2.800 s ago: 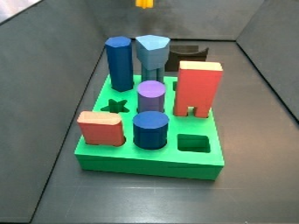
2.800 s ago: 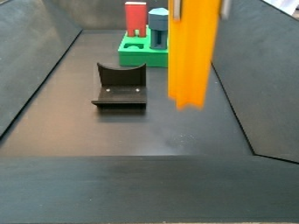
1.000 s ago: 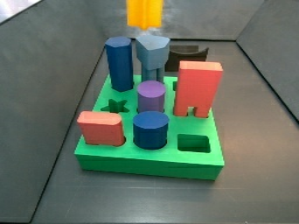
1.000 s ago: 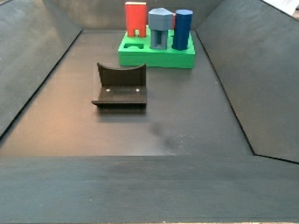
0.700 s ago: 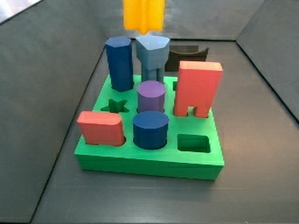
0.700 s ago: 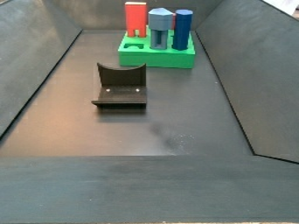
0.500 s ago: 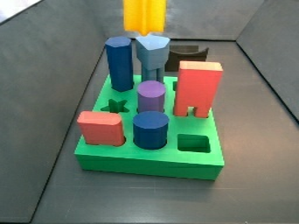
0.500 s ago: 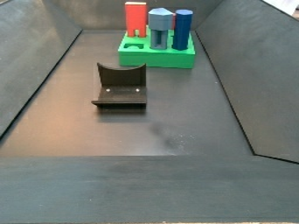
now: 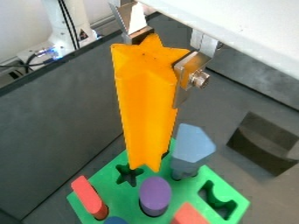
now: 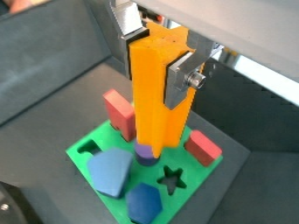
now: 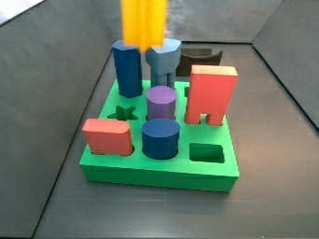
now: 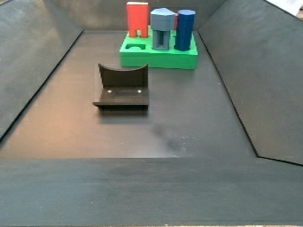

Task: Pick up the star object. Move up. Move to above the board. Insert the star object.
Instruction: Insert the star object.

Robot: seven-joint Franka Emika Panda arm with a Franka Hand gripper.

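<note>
The star object [image 9: 146, 105] is a tall orange-yellow ridged prism, and my gripper [image 9: 160, 51] is shut on its upper end, with a silver finger plate on either side. In both wrist views it hangs upright over the green board [image 10: 82, 150], with the gripper [image 10: 156, 59] at its top. Its lower end shows in a side view as the star object [image 11: 144, 23], high over the back of the board [image 11: 149, 173] near the dark blue hexagonal column [image 11: 126, 65]. The star-shaped hole [image 11: 122, 113] is open. The gripper itself is out of both side views.
On the board stand a red arch block [image 11: 214, 93], a purple cylinder [image 11: 161, 101], a blue cylinder [image 11: 159, 138], a light blue pentagon column [image 11: 163, 56] and a low red block [image 11: 107, 136]. A square hole [image 11: 207, 153] is open. The fixture [image 12: 122, 87] stands on the dark floor.
In the side view the star object has shifted left and come lower, now overlapping the top of the blue hexagonal column. The pieces on the board have not moved.
</note>
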